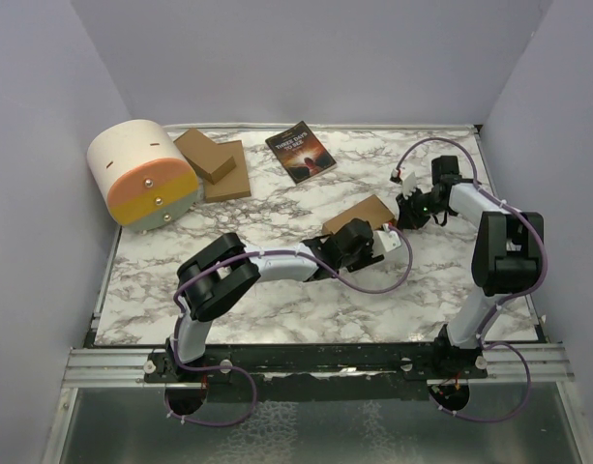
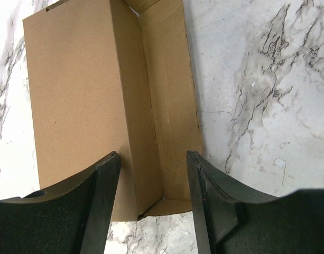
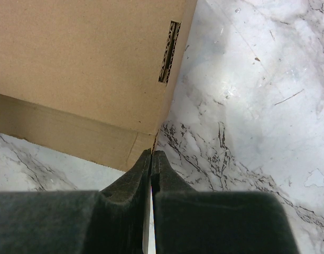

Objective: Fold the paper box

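Observation:
The paper box is plain brown cardboard, partly folded, lying on the marble table right of centre. In the left wrist view, the box has one wide flat panel on the left, a raised wall and a narrower inner panel. My left gripper is open and straddles the box's near end, with the raised wall between its fingers; it also shows in the top view. My right gripper is shut, its tips against the box's lower corner, below a slot in the top panel. It shows in the top view at the box's right end.
A dark-covered book lies at the back centre. A stack of flat brown cardboard pieces sits at the back left, beside a round cream and orange container. Grey walls enclose the table on three sides.

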Robot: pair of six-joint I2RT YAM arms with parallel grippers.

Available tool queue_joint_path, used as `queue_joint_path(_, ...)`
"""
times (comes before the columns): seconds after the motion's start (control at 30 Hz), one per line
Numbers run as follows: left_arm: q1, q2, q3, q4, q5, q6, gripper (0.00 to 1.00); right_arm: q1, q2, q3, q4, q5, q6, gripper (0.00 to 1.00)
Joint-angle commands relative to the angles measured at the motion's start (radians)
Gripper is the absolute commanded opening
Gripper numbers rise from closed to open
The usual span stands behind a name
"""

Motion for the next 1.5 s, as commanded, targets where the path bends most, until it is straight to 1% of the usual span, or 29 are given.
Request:
queue_joint_path(0.0, 0.002, 0.061, -0.010, -0.140, 0.097, -0.042, 0.54, 0.011, 0.039, 0.053, -0.053, -0.029, -0.012, 0.01)
queue_joint_path(0.17, 0.011, 0.070, -0.011, -0.151, 0.120, -0.041, 0.52, 0.015, 0.051, 0.079, -0.068, -0.030, -0.017, 0.01)
queue_joint_path(0.3, 0.019, 0.072, -0.013, -0.155, 0.130, -0.042, 0.52, 0.015, 0.050, 0.074, -0.031, -0.006, 0.044, 0.01)
queue_joint_path(0.4, 0.022, 0.073, -0.013, -0.156, 0.133, -0.042, 0.52, 0.015, 0.049, 0.069, -0.029, -0.010, 0.057, 0.01)
queue_joint_path(0.57, 0.027, 0.076, -0.009, -0.161, 0.141, -0.040, 0.51, 0.018, 0.030, 0.053, -0.049, -0.082, -0.013, 0.01)
queue_joint_path(0.7, 0.029, 0.076, -0.004, -0.164, 0.144, -0.039, 0.50, 0.025, 0.043, 0.076, -0.066, -0.090, -0.027, 0.01)
queue_joint_path(0.9, 0.030, 0.073, -0.004, -0.170, 0.147, -0.037, 0.51, 0.026, 0.086, 0.120, -0.055, -0.038, 0.060, 0.01)
queue_joint_path(1.0, 0.030, 0.071, -0.004, -0.166, 0.138, -0.040, 0.51, 0.025, 0.088, 0.119, -0.053, -0.025, 0.070, 0.02)
queue_joint_path(1.1, 0.030, 0.059, -0.002, -0.156, 0.116, -0.047, 0.54, 0.025, 0.077, 0.109, -0.058, -0.029, 0.061, 0.04)
queue_joint_path(1.17, 0.031, 0.045, -0.003, -0.146, 0.098, -0.052, 0.57, 0.025, 0.066, 0.099, -0.055, -0.033, 0.058, 0.08)
queue_joint_path(1.27, 0.032, 0.032, 0.018, -0.150, 0.061, -0.075, 0.60, 0.025, 0.051, 0.088, -0.050, -0.044, 0.058, 0.12)
queue_joint_path(1.37, 0.034, 0.027, 0.039, -0.164, 0.049, -0.082, 0.61, 0.025, 0.044, 0.081, -0.048, -0.048, 0.064, 0.15)
queue_joint_path(1.47, 0.035, 0.010, 0.049, -0.165, 0.041, -0.088, 0.61, 0.025, 0.032, 0.071, -0.040, -0.040, 0.069, 0.21)
